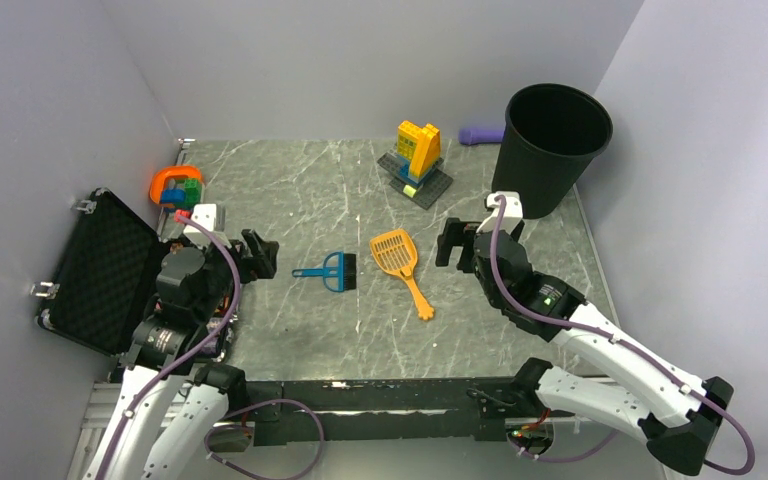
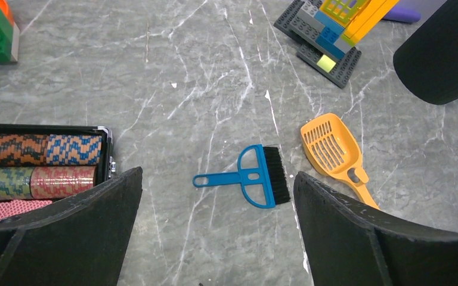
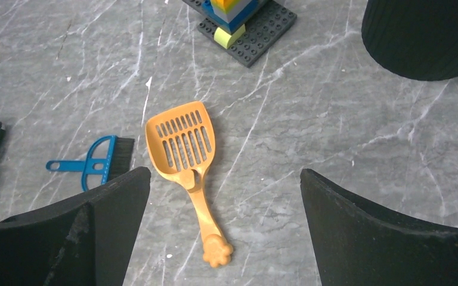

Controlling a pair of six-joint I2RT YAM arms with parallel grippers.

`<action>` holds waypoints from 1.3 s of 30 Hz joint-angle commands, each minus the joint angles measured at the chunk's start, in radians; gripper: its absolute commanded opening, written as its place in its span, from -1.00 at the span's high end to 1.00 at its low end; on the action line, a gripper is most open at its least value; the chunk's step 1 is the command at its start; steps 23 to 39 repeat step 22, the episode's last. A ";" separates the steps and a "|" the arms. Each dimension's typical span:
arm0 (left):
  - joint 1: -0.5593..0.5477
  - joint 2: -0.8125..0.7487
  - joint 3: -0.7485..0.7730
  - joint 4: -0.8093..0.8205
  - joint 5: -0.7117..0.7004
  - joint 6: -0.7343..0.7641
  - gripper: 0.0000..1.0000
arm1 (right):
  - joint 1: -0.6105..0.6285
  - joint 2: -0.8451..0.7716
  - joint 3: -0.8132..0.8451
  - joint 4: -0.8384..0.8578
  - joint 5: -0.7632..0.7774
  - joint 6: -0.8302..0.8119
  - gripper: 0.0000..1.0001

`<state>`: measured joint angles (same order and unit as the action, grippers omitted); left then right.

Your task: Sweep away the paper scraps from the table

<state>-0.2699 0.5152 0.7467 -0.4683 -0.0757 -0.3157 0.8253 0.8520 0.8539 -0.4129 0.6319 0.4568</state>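
Note:
No paper scraps show in any view; only a few tiny white specks lie on the dark grey marble table (image 1: pixel 290 190). A small blue hand brush (image 1: pixel 328 270) lies mid-table, with an orange slotted scoop (image 1: pixel 400 265) to its right. My left gripper (image 1: pixel 260 255) is open and empty, hovering left of the brush, which also shows in the left wrist view (image 2: pixel 256 179) between the fingers (image 2: pixel 83 226). My right gripper (image 1: pixel 450 243) is open and empty, just right of the scoop (image 3: pixel 185 149). In the wrist views both grippers (image 2: pixel 217 176) (image 3: pixel 225 173) stand above the table.
A black bin (image 1: pixel 552 145) stands at the back right, with a purple object (image 1: pixel 480 133) behind it. A yellow-blue brick build (image 1: pixel 417 155) sits on a grey baseplate at the back. An orange-green brick piece (image 1: pixel 177 187) and an open black case (image 1: pixel 100 270) are at the left.

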 commanded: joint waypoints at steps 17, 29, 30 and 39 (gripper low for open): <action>-0.002 0.003 0.013 -0.006 0.002 -0.042 -0.99 | -0.001 -0.007 0.003 0.008 0.029 0.038 -0.99; -0.003 0.033 0.024 -0.014 -0.004 -0.045 -0.99 | -0.001 -0.001 0.004 0.004 0.037 0.030 -0.99; -0.003 0.033 0.024 -0.014 -0.004 -0.045 -0.99 | -0.001 -0.001 0.004 0.004 0.037 0.030 -0.99; -0.003 0.033 0.024 -0.014 -0.004 -0.045 -0.99 | -0.001 -0.001 0.004 0.004 0.037 0.030 -0.99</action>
